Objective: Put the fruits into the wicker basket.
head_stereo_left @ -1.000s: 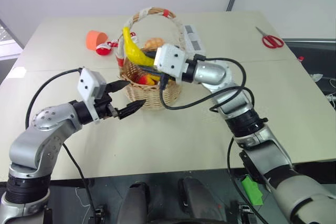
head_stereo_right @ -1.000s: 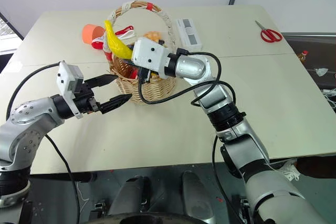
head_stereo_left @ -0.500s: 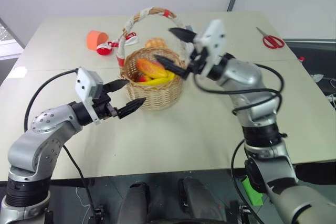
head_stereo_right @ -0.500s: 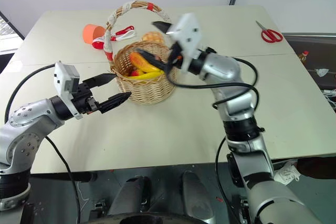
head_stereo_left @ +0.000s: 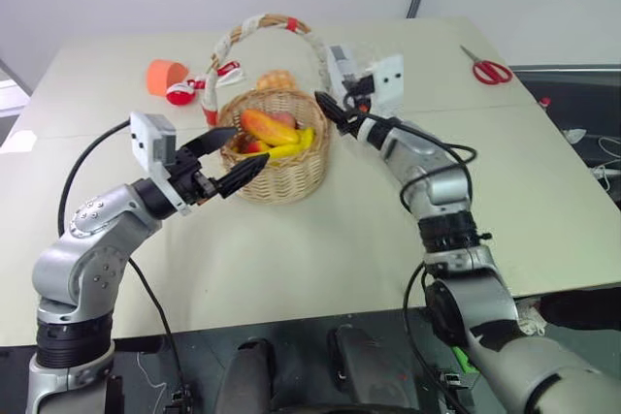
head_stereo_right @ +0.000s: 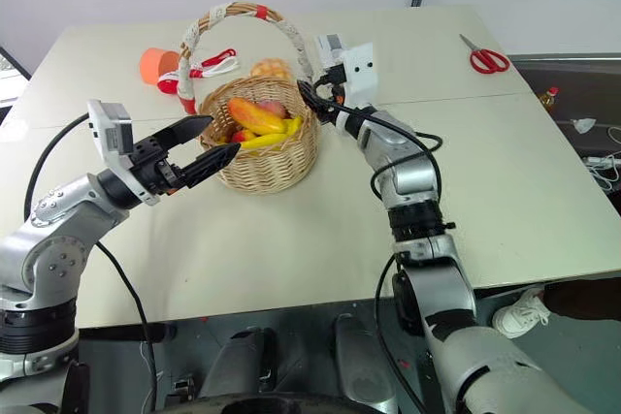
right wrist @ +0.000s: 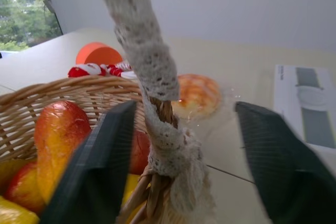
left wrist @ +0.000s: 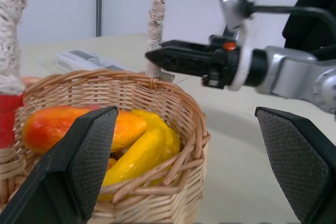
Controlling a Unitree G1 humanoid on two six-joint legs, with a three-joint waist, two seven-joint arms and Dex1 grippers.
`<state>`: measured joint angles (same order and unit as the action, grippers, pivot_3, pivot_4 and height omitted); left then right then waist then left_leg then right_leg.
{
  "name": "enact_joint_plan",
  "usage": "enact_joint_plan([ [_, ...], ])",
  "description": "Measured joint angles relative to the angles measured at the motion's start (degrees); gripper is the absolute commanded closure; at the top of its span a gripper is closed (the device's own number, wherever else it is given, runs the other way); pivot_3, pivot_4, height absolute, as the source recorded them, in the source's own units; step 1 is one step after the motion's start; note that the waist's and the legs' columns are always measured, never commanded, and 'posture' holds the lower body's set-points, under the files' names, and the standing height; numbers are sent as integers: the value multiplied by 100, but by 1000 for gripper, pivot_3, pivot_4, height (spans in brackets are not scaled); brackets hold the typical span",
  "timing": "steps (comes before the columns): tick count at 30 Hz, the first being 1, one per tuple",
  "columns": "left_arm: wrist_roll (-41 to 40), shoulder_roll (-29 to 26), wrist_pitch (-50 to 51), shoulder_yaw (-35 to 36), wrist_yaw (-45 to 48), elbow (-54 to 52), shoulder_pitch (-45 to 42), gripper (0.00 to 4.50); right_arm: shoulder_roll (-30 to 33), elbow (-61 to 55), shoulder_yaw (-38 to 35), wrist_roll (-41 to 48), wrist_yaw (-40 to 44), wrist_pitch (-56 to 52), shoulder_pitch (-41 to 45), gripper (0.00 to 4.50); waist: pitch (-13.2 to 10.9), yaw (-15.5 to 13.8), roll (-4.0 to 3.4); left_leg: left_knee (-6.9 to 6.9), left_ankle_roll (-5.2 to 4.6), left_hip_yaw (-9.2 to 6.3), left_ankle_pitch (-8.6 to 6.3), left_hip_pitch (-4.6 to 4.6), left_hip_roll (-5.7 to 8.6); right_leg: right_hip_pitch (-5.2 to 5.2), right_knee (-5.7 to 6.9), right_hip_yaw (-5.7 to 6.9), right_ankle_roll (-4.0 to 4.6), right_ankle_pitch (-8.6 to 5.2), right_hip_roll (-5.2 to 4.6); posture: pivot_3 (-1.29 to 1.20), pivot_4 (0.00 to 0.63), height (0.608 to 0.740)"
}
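A pale table (head_stereo_left: 408,230) holds the wicker basket (head_stereo_left: 281,157), with mango (head_stereo_left: 269,126), banana (head_stereo_left: 289,147) and peach (head_stereo_left: 254,146) already inside. The right gripper (right wrist: 181,145), fingers apart, straddles the handle base; it is closing on the handle. The left gripper (head_stereo_left: 233,154) waits spread wide beside the rim.

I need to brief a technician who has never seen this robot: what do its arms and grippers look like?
Both arms are built of rounded silver-grey metal segments with black joint bands, and loose black cables loop alongside them. The left gripper and the right gripper each have two black, pointed fingers with a fine cross-hatched texture on the inner pads. A white, boxy camera housing sits on each wrist.
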<state>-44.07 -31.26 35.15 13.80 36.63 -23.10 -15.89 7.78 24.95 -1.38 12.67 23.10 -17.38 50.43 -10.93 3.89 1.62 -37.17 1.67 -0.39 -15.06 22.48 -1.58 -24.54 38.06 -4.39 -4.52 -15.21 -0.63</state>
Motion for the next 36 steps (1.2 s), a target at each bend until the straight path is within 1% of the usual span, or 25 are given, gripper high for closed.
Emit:
enact_joint_plan([
  [2,0,24,-36,0,-48,-4,27,0,-22,195,3,-5,59,160,39,3909,0,-4,0,0,0,1,0,2,1,0,-2,0,0,0,-3,0,150,740],
  [4,0,44,-64,-1,-69,-28,124,0,-5,341,-23,-19,106,290,69,4380,0,5,0,0,0,1,0,2,1,0,-3,-1,-1,0,-5,0,150,740],
  [9,1,85,-72,-10,-160,-74,218,0,27,224,-46,-11,213,414,-32,4377,0,6,-1,1,0,-3,0,1,-3,0,-2,1,-1,0,-1,0,150,740],
  [13,10,100,-83,-45,-194,-85,191,0,324,-549,-207,-7,120,392,-408,4377,-1,-32,-2,1,0,-5,0,6,0,-1,-4,3,-1,0,-4,0,150,740],
  [16,15,161,-87,-192,-186,-68,20,0,870,-1452,-656,-5,-181,227,-866,4377,-1,-142,-1,0,0,-3,0,11,8,-1,-10,2,-2,0,-11,0,150,740],
  [19,59,188,-103,-329,-129,-11,-70,0,1424,-1964,-1139,-34,-508,7,-1264,4377,-1,-158,-1,0,0,-1,0,10,12,0,-11,0,-2,0,-12,0,150,740],
  [22,173,315,-161,-545,-24,221,-233,0,1745,-2018,-1699,-77,-953,-184,-1574,4377,-1,-139,-1,0,0,2,0,8,22,0,-11,-3,-2,0,-4,0,150,740],
  [25,310,443,-260,-789,91,458,-488,0,1943,-1806,-2145,-134,-1336,-207,-1712,4377,-2,-101,-3,1,-1,8,0,-1,19,0,-8,-9,-2,0,8,0,150,740],
  [28,491,523,-377,-977,212,670,-668,0,2034,-1556,-2282,-211,-1523,-57,-1723,4377,-2,-39,-7,4,-1,6,0,-4,16,0,-6,-10,-1,-1,14,0,150,740],
  [30,591,598,-470,-1036,243,847,-749,0,2033,-1411,-2290,-232,-1579,49,-1728,3334,-3,3,-7,4,-1,6,0,-3,15,0,-5,-10,-1,-1,15,0,150,740],
  [31,627,620,-486,-1038,258,912,-772,0,2032,-1371,-2291,-222,-1580,91,-1731,2959,-3,12,-8,5,-1,6,0,-3,15,0,-6,-10,-1,-1,15,0,150,740],
  [32,655,634,-510,-1038,269,967,-790,0,2032,-1358,-2293,-215,-1578,135,-1733,2469,-3,13,-8,5,-1,6,0,-3,14,0,-6,-10,-1,-1,14,0,150,740],
  [35,713,635,-561,-1031,295,986,-790,0,2033,-1505,-2339,-122,-1569,166,-1862,918,-3,-5,-8,4,-1,3,0,0,13,0,-6,-9,-2,-1,12,0,150,740],
  [36,726,629,-566,-1025,296,986,-789,0,2034,-1600,-2350,-106,-1558,167,-1963,918,-3,-9,-8,4,-1,3,0,1,14,0,-6,-9,-2,-1,11,0,150,740],
])
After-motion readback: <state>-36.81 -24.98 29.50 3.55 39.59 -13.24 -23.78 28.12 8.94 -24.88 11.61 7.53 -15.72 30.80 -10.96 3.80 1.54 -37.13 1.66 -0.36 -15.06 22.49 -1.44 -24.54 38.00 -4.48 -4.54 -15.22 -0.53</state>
